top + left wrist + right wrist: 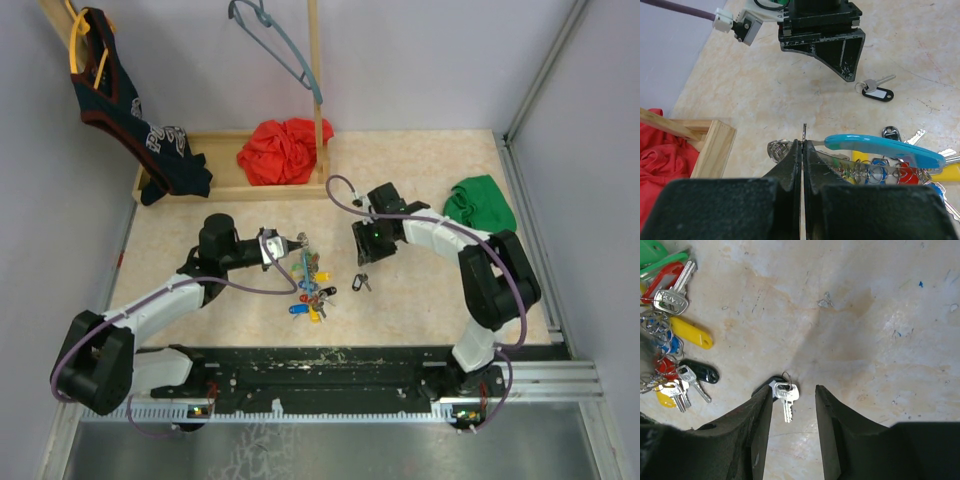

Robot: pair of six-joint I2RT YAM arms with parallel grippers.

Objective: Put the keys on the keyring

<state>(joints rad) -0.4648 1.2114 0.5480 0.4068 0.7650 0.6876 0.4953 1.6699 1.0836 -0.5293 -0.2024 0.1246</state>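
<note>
While the keyring point(885, 147) is being held at what looks like its thin grey wire by the left gripper point(803, 150), whose jaws are being pressed fully together, a bunch of keys point(890, 172) already threaded on it is being left to lie on the worktop point(865, 315) just beside those jaws. The right gripper point(793, 392) is being held low with its jaws apart and clamped on nothing. A loose key point(786, 396) is being straddled by them, lying flat, near the bunch but apart from it.

This loose key is being judged light, stiff and slick: thin flat metal, likely to skate on the smooth surface or twist when squeezed. A grip across its broad head or its black tag point(879, 93) is being judged safer, with the end that must meet the keyring left free. The keyring is being taken as springy wire, liable to flex when pushed.

In the right wrist view the black tag is being largely covered by one jaw. The grey part of the keyring is being masked by the left jaws and the tangle of keys, so where its opening is being pointed cannot be told.
</note>
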